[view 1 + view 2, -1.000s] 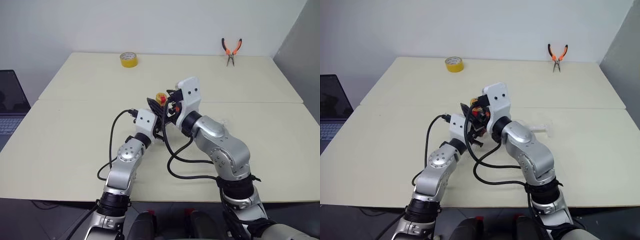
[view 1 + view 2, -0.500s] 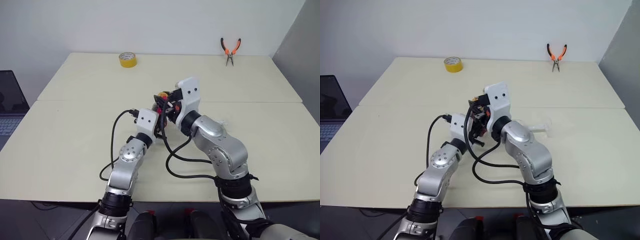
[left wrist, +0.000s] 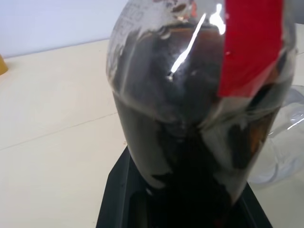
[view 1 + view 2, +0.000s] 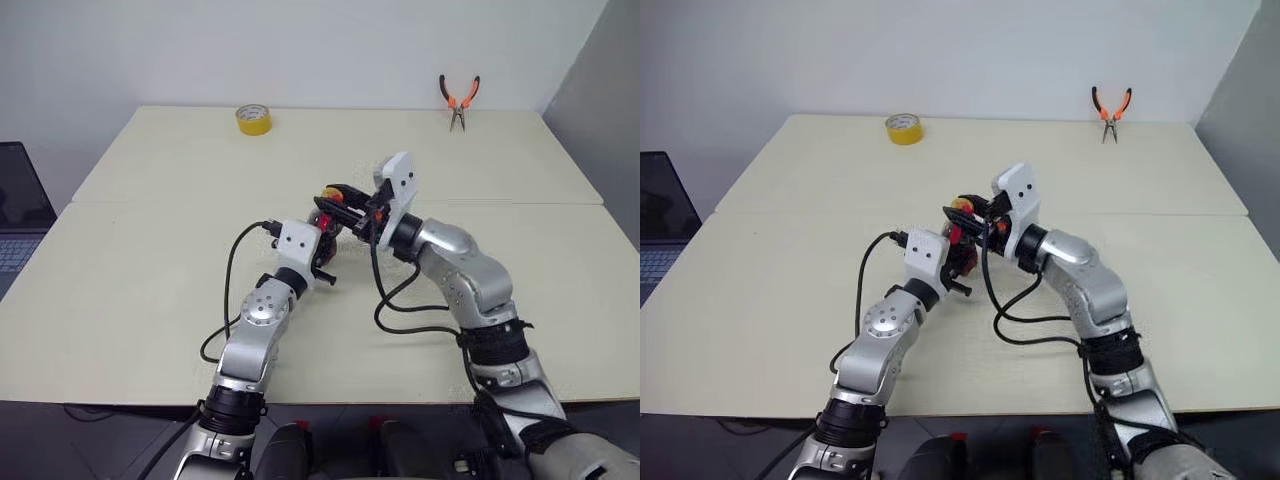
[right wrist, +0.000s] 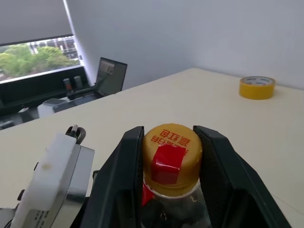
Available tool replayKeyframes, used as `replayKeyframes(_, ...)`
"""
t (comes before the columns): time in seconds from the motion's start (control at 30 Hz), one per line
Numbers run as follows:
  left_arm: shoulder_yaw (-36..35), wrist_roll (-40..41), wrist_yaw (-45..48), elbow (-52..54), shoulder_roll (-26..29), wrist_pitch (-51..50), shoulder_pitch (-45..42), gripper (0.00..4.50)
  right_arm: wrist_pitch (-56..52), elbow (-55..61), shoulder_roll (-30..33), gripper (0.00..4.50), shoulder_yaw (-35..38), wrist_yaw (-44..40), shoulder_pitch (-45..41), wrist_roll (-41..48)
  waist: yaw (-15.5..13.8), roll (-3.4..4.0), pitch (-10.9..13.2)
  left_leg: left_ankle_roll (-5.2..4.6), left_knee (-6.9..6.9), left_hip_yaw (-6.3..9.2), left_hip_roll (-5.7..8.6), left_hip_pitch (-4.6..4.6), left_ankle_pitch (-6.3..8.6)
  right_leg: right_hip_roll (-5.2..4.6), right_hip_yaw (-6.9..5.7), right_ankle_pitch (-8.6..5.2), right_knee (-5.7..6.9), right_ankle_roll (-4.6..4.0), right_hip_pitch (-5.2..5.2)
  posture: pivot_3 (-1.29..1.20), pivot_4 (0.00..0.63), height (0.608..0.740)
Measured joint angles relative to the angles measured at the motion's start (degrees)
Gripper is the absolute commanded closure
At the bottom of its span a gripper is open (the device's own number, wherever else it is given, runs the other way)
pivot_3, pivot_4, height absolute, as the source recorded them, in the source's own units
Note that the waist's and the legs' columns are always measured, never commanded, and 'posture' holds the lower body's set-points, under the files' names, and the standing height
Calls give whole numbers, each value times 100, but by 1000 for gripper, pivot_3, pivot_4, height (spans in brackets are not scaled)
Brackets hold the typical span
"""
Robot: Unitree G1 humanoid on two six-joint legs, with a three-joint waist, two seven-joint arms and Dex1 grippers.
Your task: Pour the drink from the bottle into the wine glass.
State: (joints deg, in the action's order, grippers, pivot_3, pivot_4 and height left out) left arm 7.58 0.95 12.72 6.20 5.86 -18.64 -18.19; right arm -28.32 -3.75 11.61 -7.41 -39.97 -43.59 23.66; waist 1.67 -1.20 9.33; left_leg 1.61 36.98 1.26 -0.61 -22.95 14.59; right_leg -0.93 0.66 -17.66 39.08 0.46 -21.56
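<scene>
While bottle (image 5: 171,190) stands upright at frame centre over table (image 4: 150,250), left gripper (image 3: 185,209) clamped on lower body, drink (image 3: 190,156) inside. Right gripper (image 5: 172,152) from the side, fingers (image 5: 121,166) pressed on both sides of yellow cap (image 5: 172,145). Wine glass (image 3: 285,152) just beside bottle. Tape roll (image 4: 252,119), pliers (image 4: 458,98) at frame top.

Both tools (image 4: 335,215) at the bottle (image 4: 328,212), mid-table (image 4: 150,250).

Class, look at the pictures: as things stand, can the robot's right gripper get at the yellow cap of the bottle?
Probably yes. The right gripper already has a finger on each side of the yellow cap, nothing lies between, and the left gripper holds the bottle lower down.
</scene>
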Motion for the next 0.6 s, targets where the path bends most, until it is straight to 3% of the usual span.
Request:
replayKeyframes(0.13, 52, -13, -80, -24, -57, -37, 0, 3834, 290, -679, 191, 3212, 0, -703, -303, 23, -5, 0, 0, 0, -2, 1, -1, -2, 0, 0, 1, 0, -4, 0, -1, 0, 150, 740)
replayKeyframes(0.33, 70, 38, -19, 28, -16, -144, 81, 3834, 408, -965, 309, 3212, -70, -1121, -405, -29, -6, 0, 0, 0, -1, -2, -1, -4, 0, -4, 3, 0, -4, 0, -1, 0, 150, 740)
replayKeyframes(0.6, -194, 146, 42, 87, 143, -93, 137, 3852, 347, -452, 453, 479, -89, -956, 107, -236, -22, 1, 2, 1, 1, 0, 1, -5, 0, -6, 1, 0, -2, 0, -1, 0, 150, 740)
